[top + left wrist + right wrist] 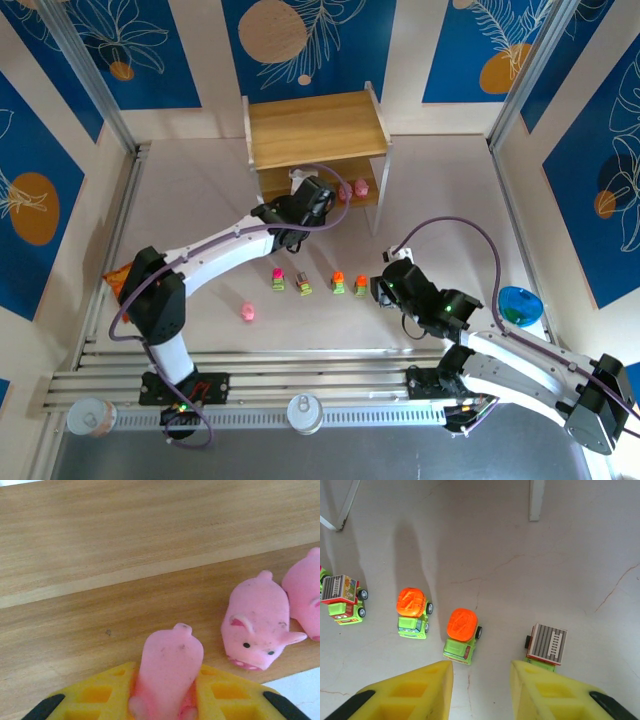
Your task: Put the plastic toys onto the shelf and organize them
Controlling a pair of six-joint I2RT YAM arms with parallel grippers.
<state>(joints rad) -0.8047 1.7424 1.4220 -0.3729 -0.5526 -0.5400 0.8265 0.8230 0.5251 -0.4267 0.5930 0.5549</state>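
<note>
**Left hand at the shelf, right hand over the cars.** In the overhead view the left arm reaches up the frame to the lower tier of the shelf (315, 130). The left hand (312, 203) sits at that tier's front edge.

In the left wrist view the left hand (166, 672) is closed on a pink pig (172, 650), which is pinched between the yellow fingers (107, 690) at bottom centre. The held pig's long axis runs up the frame, toward the back of the shelf.

Two more pigs already lie on the lower board (100, 625):
- The nearer pig (257, 625) lies right of the held one, close to it but apart, snout toward the bottom of the frame.
- The second pig (305, 595) lies just beside the nearer one at the right edge.

Bare board lies ahead and to the left of the held pig. The release therefore appears to depend on keeping left of that row, with the held pig parallel to it.

In the right wrist view the right hand (481, 669) hovers over the tabletop (545, 570), its jaws partly apart with nothing between them.
- An orange-topped car (461, 634) stands just above the left finger.
- A grey-topped car (546, 647) stands just above the right finger.
- A second orange-topped car (412, 611) and a red-trimmed car (340, 597) stand further left.

In the overhead view one loose pig (247, 313) lies on the tabletop at lower left of the car row, nearer the left arm's base.
</note>
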